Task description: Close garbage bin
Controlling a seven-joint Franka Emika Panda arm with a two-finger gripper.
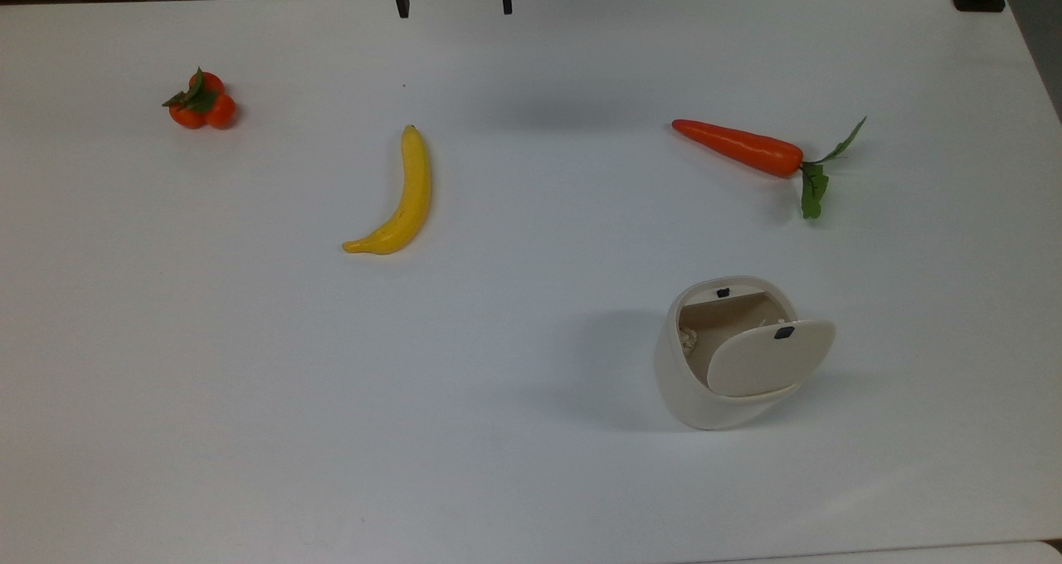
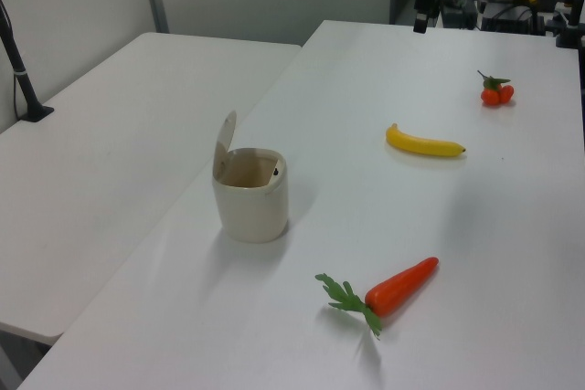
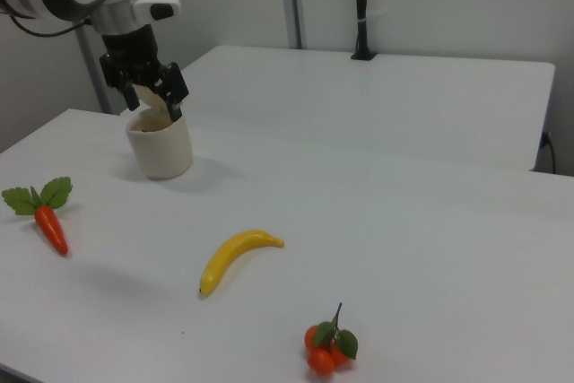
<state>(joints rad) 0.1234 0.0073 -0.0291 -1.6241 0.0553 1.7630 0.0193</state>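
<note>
**The bin is standing open on the white table**

We are looking at a big white table (image 1: 531,464). The garbage bin (image 1: 705,390) is sitting on it, toward the top view's lower right. The bin is small and cream-white, and it is standing upright. Its lid (image 1: 767,357) is sticking up, so the bin is open. We are seeing a small black tab (image 1: 784,332) on the lid and the beige inside (image 1: 722,319) of the bin. In the left view, the bin (image 2: 251,198) is sitting near the table's left edge, and its lid (image 2: 224,143) is standing almost straight up at the left view's left side of the rim.

The gripper (image 1: 454,0) is hanging at the far edge of the table, at the top of the top view. Its two black fingers (image 1: 402,4) are spread wide apart, and they are holding nothing. The gripper is well apart from the bin. In the right view, the gripper (image 3: 148,87) is showing in front of the bin (image 3: 161,145).

Other things are lying on the table too. An orange carrot (image 1: 742,148) with green leaves is lying beyond the bin in the top view. A yellow banana (image 1: 402,195) is lying near the middle. A little bunch of red tomatoes is sitting at the top view's upper left. None of them are touching the bin.
</note>
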